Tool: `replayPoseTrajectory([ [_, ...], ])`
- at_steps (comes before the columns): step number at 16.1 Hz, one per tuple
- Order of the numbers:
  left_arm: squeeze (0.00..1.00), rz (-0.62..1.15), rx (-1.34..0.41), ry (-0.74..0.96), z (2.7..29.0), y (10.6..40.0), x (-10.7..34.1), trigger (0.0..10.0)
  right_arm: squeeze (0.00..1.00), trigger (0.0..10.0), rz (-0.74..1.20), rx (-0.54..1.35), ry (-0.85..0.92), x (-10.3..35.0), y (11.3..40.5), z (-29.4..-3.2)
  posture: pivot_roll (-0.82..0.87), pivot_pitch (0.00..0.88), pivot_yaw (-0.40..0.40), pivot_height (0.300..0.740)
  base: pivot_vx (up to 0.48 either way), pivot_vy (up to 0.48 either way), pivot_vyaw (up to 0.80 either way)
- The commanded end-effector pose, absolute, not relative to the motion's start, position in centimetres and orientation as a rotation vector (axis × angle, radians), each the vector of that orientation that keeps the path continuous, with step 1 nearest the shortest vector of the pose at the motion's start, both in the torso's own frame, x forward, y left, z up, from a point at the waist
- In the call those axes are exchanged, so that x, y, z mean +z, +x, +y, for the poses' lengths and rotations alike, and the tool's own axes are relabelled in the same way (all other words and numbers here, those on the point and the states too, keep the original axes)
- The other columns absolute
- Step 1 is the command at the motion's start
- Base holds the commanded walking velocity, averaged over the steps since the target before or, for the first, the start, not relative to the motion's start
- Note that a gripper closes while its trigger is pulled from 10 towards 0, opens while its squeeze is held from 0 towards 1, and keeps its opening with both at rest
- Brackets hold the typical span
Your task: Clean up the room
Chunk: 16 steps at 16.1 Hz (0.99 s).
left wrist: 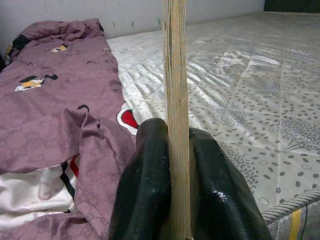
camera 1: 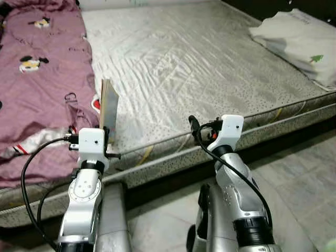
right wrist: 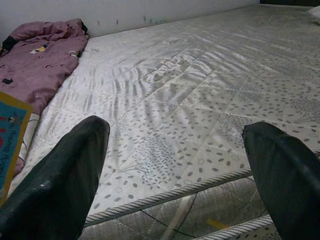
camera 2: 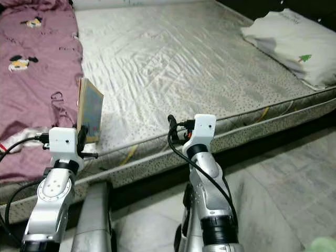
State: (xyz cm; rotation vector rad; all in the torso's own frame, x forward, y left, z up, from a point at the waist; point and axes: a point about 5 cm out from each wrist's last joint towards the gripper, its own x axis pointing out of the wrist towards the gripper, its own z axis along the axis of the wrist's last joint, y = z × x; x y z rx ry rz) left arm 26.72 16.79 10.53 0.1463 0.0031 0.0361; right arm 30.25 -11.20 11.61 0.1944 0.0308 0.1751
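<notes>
Your left hand [left wrist: 175,200] is pinching a thin, stiff, light book [camera 1: 108,107] upright by its lower edge, over the bed's [camera 1: 210,68] near edge, likely to pivot, while your right hand [right wrist: 175,170] is hovering wide open, empty.

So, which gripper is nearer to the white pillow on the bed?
The right gripper: it hangs open over the mattress edge, toward the pillow's side. The left gripper, shut on the book, is farther, beside the purple blanket.
</notes>
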Motion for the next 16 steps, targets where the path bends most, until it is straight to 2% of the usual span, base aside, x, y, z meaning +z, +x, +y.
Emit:
replayPoseTrajectory([
  [1,0.0,-0.032,0.026,0.141,16.4,26.8,11.4,10.0,0.0,10.0,0.018,0.184,0.206,12.1,30.5,-11.1,0.13,0.0,-0.021,0.57,0.0,0.0,0.0],
  [8,0.0,-0.039,-0.019,0.149,15.7,27.3,11.5,10.0,0.0,10.0,0.012,0.16,0.196,12.1,30.6,-11.5,0.12,0.0,-0.012,0.645,0.0,0.0,0.0],
  [15,0.0,-0.067,-0.063,0.099,14.7,27.7,11.9,10.0,0.0,10.0,-0.002,0.141,0.166,12.3,30.8,-11.8,0.12,0.0,-0.012,0.74,0.0,0.0,0.0],
  [16,0.0,-0.067,-0.063,0.099,14.7,27.7,11.9,10.0,0.0,10.0,-0.003,0.14,0.165,12.3,30.8,-11.8,0.12,0.0,-0.012,0.74,0.0,0.0,0.0],
])
